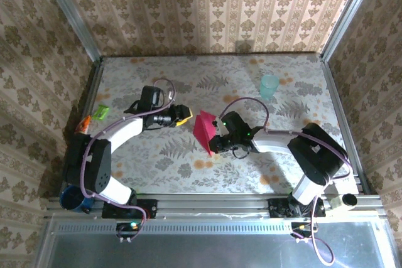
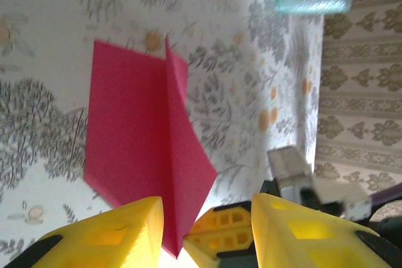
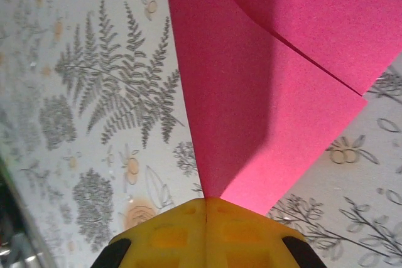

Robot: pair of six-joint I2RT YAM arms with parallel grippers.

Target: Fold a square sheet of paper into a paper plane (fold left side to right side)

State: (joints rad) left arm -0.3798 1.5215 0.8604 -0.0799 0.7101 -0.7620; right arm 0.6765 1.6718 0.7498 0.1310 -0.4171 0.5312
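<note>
Right wrist view: right tool (image 3: 206, 204) pinched shut on the tip of a thin magenta-red folded paper sheet (image 3: 264, 92), mid-bench (image 1: 157, 155). Left tool (image 2: 206, 214) stands parted, gripping nothing.

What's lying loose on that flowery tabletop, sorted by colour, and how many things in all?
Magenta-red paper: 1
Pale teal cup: 1
Green packet: 1
Orange packet: 1
Total: 4

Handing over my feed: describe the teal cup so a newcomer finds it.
Look to the far right corner of the table. The cup stands there, beyond the right arm. Unlike the folded magenta paper mid-table, it is pale teal and upright.
</note>
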